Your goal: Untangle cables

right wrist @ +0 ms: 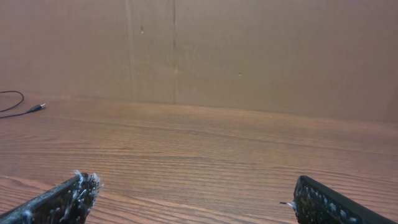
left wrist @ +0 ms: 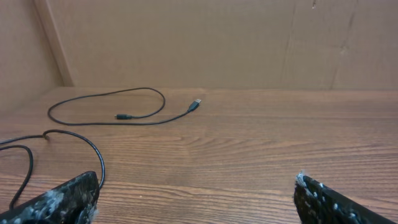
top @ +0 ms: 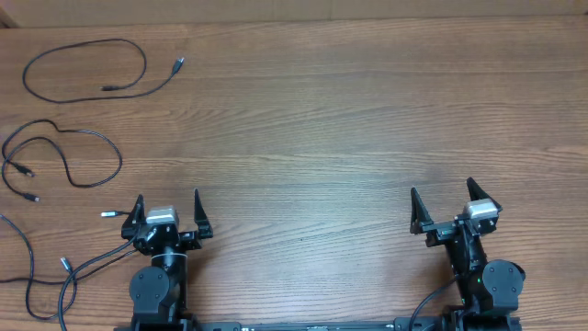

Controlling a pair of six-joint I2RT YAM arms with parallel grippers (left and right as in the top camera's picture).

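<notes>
left end effector (top: pixel 167 199) stands wide open with nothing in it, and your right end effector (top: pixel 442 188) is the same. all the cables (top: pixel 120 158) lie on the left part of the table (top: pixel 322 119), ahead and leftward of the left arm. the right arm is well apart from them, so reach with the left. the far cable (left wrist: pixel 163 99) stretches crosswise, clear of the middle one. cord by the left arm's base i cannot trace. no containers show.
</notes>
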